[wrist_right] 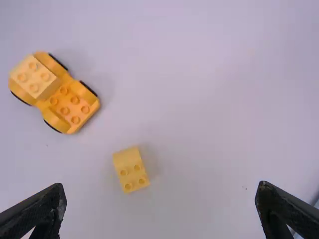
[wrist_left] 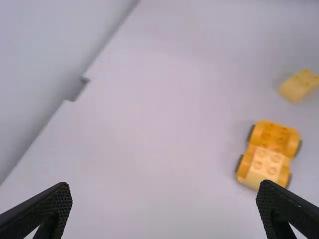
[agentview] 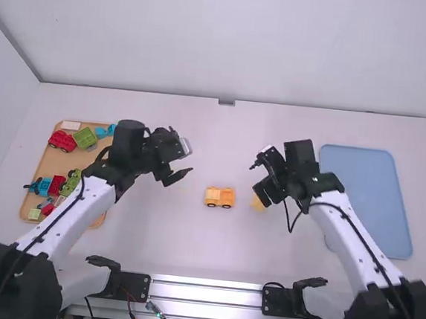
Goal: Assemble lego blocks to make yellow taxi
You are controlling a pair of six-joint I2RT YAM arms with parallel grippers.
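Car base [agentview: 219, 202] sat wheels-down on the bench [agentview: 190, 254], between your grippers, orange block [wrist_right: 34, 77] on one end. Yellow block [wrist_right: 130, 170] lay loose on the bench near it, on your right gripper's side. Your left gripper [agentview: 182, 155] was released, fingers wide apart, nothing held; your right gripper [agentview: 259, 181] likewise. Tan tray [agentview: 49, 162] with mixed toy pieces was on your left, blue tray [agentview: 366, 195] right.
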